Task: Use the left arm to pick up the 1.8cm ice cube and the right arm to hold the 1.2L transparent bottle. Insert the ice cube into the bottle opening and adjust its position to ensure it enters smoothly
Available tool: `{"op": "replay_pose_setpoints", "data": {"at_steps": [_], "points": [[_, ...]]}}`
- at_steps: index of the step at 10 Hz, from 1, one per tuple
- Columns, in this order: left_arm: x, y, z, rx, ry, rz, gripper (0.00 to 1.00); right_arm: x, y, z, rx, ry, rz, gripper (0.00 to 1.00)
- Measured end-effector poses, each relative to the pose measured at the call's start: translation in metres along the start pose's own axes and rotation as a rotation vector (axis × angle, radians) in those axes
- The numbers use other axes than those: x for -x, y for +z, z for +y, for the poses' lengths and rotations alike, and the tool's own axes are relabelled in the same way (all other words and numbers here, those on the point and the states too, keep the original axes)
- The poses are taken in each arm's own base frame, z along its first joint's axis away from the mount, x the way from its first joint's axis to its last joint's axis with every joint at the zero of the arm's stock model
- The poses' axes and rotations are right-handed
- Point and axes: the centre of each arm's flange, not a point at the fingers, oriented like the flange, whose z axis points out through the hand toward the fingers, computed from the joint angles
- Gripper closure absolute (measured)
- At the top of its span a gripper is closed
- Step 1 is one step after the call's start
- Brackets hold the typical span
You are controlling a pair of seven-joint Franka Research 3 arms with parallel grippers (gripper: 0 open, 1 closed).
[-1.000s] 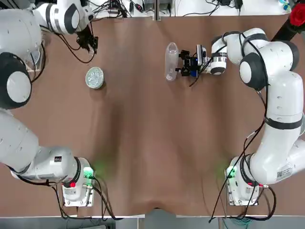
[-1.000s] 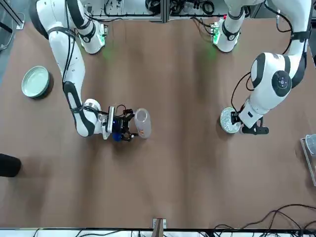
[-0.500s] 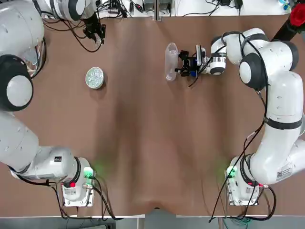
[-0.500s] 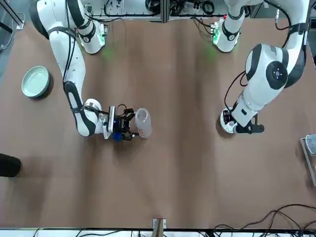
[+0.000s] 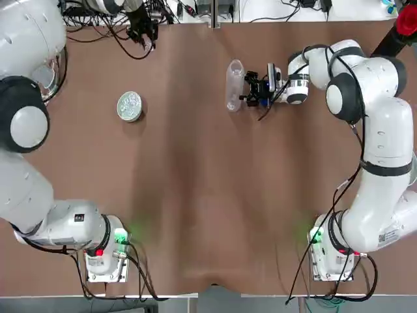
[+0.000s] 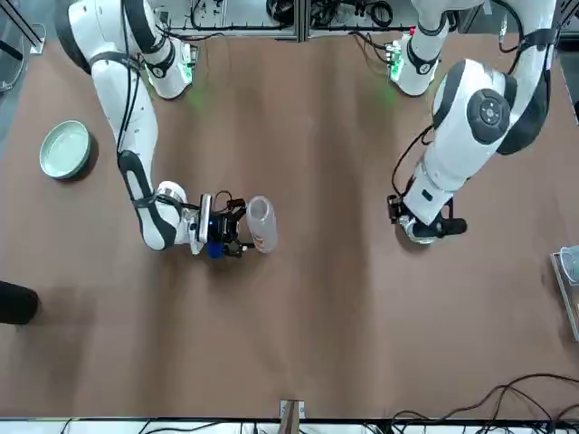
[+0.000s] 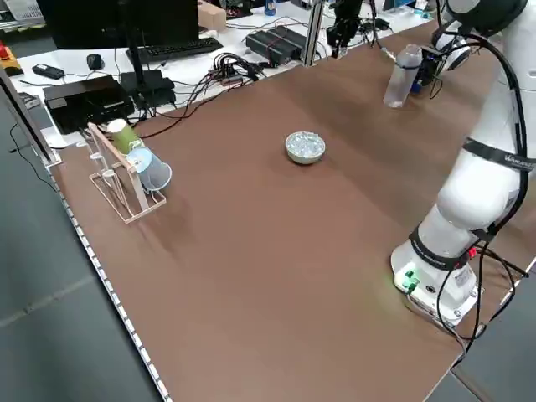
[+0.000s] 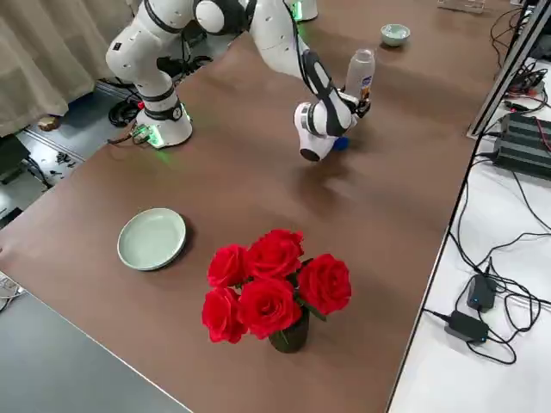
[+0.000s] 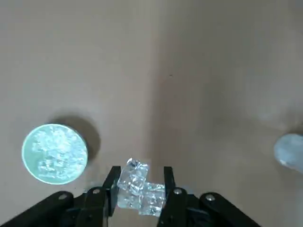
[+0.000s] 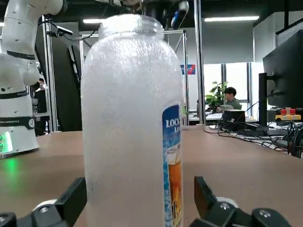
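The transparent bottle (image 5: 233, 83) stands upright at the far middle of the table, with its opening (image 10: 128, 22) uncovered and a small label on its side. My right gripper (image 5: 250, 88) is low beside it and open. Its fingers (image 10: 72, 199) straddle the bottle's lower part, and a gap shows on one side. My left gripper (image 5: 144, 34) hangs high over the far left of the table, beyond the round dish of ice (image 5: 129, 105). It is shut on two clear ice cubes (image 9: 136, 185). The left wrist view shows the dish (image 9: 54, 153) and the bottle mouth (image 9: 289, 151) far below.
A blue cap (image 6: 214, 251) lies under the right wrist. A green plate (image 8: 152, 238) and a vase of red roses (image 8: 275, 288) stand on the robot's right side. A wooden rack with cups (image 7: 130, 167) stands at the left edge. Cables and equipment line the far edge.
My left gripper has carried the ice cubes up and away from the dish, toward the far edge and toward the bottle's side. The right arm and bottle have not moved.
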Motion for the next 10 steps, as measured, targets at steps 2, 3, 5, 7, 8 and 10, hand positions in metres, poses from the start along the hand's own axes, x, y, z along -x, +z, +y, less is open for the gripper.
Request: {"op": "replay_pose_setpoints", "data": {"at_steps": [2, 3, 5, 7, 8, 10], "points": [[0.007, -0.002, 0.039, 0.01, -0.006, -0.028, 0.59, 0.001, 0.0, -0.001, -0.001, 0.002, 0.0, 0.0], [0.012, -0.004, 0.06, 0.022, -0.017, -0.029, 0.59, 0.001, 0.0, -0.001, -0.001, 0.002, 0.0, 0.0], [0.015, -0.018, 0.092, 0.042, -0.042, -0.035, 0.59, 0.001, 0.0, -0.001, -0.002, 0.001, 0.0, 0.0], [0.014, -0.032, 0.113, 0.065, -0.062, -0.035, 0.59, 0.001, 0.0, -0.001, -0.002, 0.0, 0.001, 0.0], [0.017, -0.037, 0.125, 0.077, -0.068, -0.031, 0.59, 0.001, 0.0, -0.001, -0.002, 0.0, 0.001, 0.0], [0.028, -0.036, 0.159, 0.096, -0.104, -0.032, 0.59, 0.001, 0.0, -0.001, -0.003, 0.0, 0.001, 0.0]]}}
